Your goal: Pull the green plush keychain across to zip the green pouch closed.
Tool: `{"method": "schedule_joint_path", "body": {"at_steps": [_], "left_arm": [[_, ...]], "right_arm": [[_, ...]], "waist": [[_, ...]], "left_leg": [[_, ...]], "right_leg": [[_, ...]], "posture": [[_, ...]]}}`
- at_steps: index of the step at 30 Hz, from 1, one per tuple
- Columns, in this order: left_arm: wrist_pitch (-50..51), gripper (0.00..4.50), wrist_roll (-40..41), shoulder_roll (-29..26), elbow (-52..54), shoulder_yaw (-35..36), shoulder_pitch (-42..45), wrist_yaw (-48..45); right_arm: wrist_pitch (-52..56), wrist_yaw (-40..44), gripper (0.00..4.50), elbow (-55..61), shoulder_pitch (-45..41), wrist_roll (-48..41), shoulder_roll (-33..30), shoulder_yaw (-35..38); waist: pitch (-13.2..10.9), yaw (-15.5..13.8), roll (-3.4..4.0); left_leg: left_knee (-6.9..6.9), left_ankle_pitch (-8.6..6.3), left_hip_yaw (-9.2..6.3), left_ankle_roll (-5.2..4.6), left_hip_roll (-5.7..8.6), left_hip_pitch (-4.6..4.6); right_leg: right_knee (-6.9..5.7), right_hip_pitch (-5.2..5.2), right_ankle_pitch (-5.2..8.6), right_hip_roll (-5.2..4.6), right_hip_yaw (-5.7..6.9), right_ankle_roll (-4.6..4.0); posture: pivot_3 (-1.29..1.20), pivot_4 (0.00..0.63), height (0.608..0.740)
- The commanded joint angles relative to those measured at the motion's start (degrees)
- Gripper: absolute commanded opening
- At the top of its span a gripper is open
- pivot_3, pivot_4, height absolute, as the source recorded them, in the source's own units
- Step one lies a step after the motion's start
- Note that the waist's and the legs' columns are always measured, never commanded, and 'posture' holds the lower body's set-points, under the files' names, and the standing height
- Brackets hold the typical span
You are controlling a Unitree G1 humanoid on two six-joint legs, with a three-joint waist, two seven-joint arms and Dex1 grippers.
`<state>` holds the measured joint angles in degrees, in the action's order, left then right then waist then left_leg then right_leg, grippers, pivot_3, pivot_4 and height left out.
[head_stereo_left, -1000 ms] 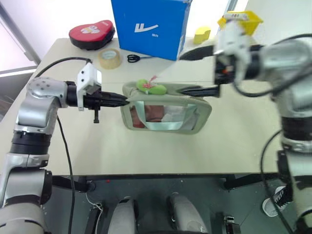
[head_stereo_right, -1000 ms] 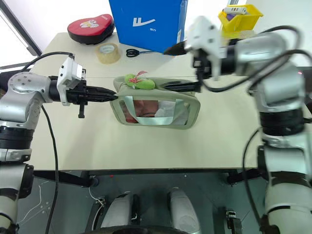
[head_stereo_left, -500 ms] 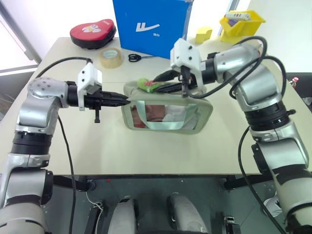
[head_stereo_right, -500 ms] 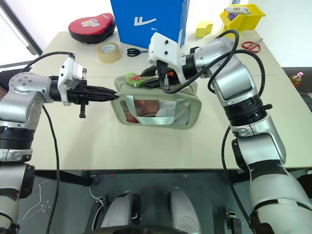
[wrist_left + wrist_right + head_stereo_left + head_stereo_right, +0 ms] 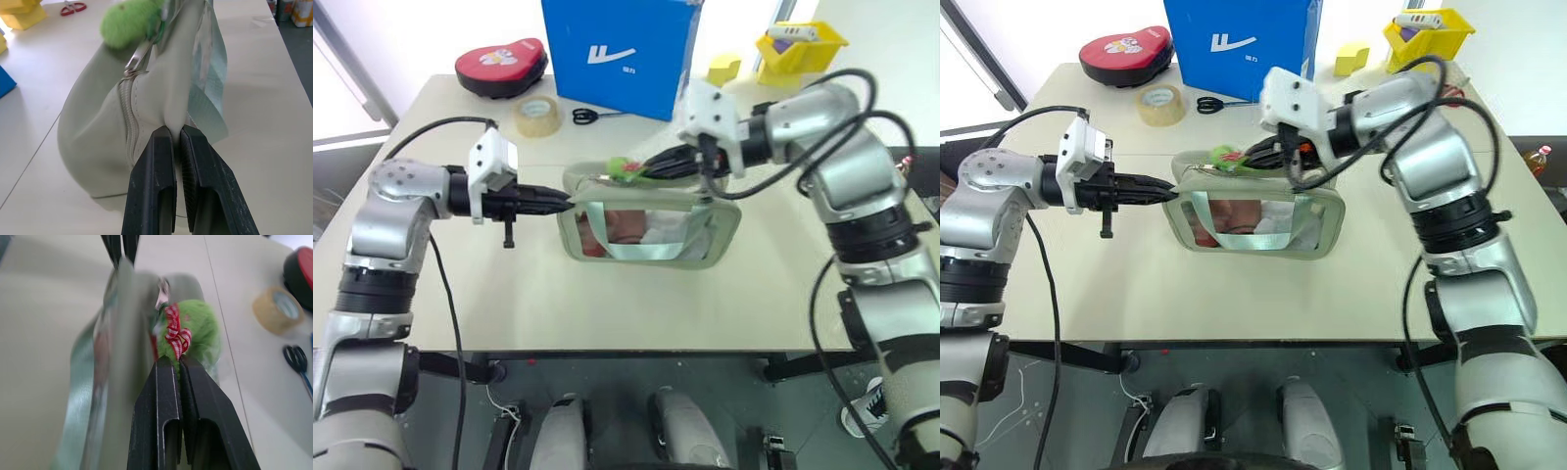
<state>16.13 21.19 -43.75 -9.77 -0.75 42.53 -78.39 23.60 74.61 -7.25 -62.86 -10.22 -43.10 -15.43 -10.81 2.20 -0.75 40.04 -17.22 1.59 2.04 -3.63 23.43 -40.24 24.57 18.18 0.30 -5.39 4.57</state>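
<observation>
A pale green pouch [image 5: 651, 227] with a clear window lay near the centre of the frame on a beige table [image 5: 607, 304]. From the left side of the frame, the left gripper [image 5: 563, 201] reached in level, its two black fingers [image 5: 151, 186] pinched together on the fabric at the pouch's left end. From the upper right, the right gripper [image 5: 651, 168] came in across the top of the pouch, its fingers [image 5: 161, 406] clamped on the green plush keychain [image 5: 628, 167], which sat on the pouch's top edge, left of its middle. A red and white ribbon [image 5: 176, 335] showed on the plush. Toward the top of the frame stood a blue box [image 5: 619, 54], with a red oval case [image 5: 499, 67] and a roll of tape [image 5: 536, 116] at upper left, black scissors [image 5: 597, 116] beside the box, and a yellow bin [image 5: 800, 44] at upper right.
</observation>
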Motion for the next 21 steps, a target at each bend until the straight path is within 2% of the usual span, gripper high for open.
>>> {"method": "schedule_joint_path", "body": {"at_steps": [1,11,17,21], "left_arm": [[1.30,0.00,-0.29,-1.57,0.98,1.24,-2.42,1.35],[3.24,0.00,1.18,-2.65,3.89,2.48,-5.68,3.57],[4.34,0.00,1.78,-3.32,4.93,2.76,-6.25,4.34],[5.05,0.00,2.12,-3.60,5.55,2.80,-6.42,4.73]], "right_arm": [[-2.60,1.01,0.03,-0.32,0.64,1.73,-5.85,4.01],[-5.01,-1.29,0.03,-2.99,5.95,4.51,-16.21,9.18],[-7.99,-4.44,0.03,-4.57,14.96,9.11,-22.55,10.35],[-8.82,-5.28,0.03,-1.25,23.58,11.03,-25.54,10.08]], "waist": [[0.00,0.10,0.00],[0.01,0.35,0.02],[0.01,0.27,0.02],[0.03,0.38,0.06]], "left_leg": [[0.00,0.00,0.00,0.00,0.00,0.00],[-0.05,-0.01,0.09,-0.01,-0.02,-0.11],[-0.05,-0.01,0.20,-0.01,-0.01,-0.10],[-0.05,0.00,0.21,-0.01,-0.01,-0.11]], "right_leg": [[0.00,0.00,0.00,0.00,0.00,0.00],[-0.03,-0.01,0.00,0.06,-0.06,0.00],[0.01,-0.03,0.00,0.05,-0.07,0.00],[0.00,-0.03,0.00,0.07,-0.10,0.00]], "posture": [[0.00,0.150,0.737],[0.00,0.150,0.737],[0.00,0.150,0.737],[0.00,0.150,0.737]]}}
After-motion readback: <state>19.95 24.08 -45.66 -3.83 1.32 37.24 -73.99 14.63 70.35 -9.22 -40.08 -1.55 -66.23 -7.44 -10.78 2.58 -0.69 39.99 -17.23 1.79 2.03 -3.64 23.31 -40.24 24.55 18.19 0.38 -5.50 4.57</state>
